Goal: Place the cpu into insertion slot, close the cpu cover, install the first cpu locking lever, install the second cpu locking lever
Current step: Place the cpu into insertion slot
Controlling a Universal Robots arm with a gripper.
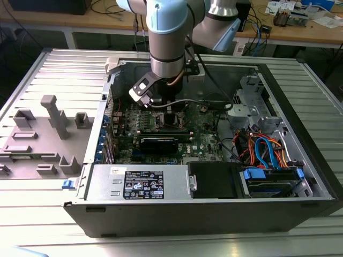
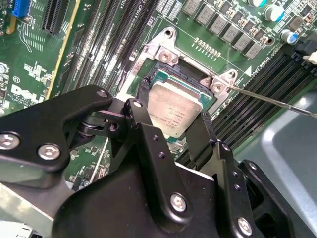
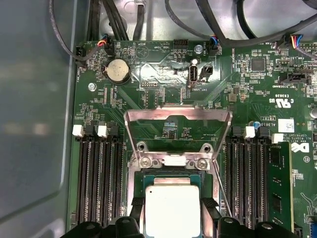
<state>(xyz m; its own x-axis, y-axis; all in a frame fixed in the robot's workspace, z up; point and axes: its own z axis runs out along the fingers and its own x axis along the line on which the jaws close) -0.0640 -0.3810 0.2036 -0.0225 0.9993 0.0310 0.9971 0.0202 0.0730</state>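
Observation:
The cpu (image 2: 174, 115), a square chip with a dull silver top, lies level over the insertion slot (image 2: 171, 69), whose dark rim shows along one edge. My gripper (image 2: 174, 104) straddles it, a black fingertip (image 2: 143, 89) against each of two opposite sides. In the first wrist view the cpu (image 3: 171, 213) sits between the fingertips (image 3: 137, 203) above the insertion slot (image 3: 168, 174). The cpu cover (image 3: 178, 114) is swung back open, a metal frame lying over the board. A thin locking lever (image 2: 270, 97) sticks out unlatched. In the exterior view my gripper (image 1: 166, 115) reaches down into the case.
Long black memory slots (image 3: 99, 183) flank the socket on both sides. A black card (image 1: 161, 143) lies just in front of the socket. A power supply (image 1: 136, 182) and bundled cables (image 1: 262, 147) fill the case's front and right. A grey fixture (image 1: 48, 123) stands outside on the exterior view's left.

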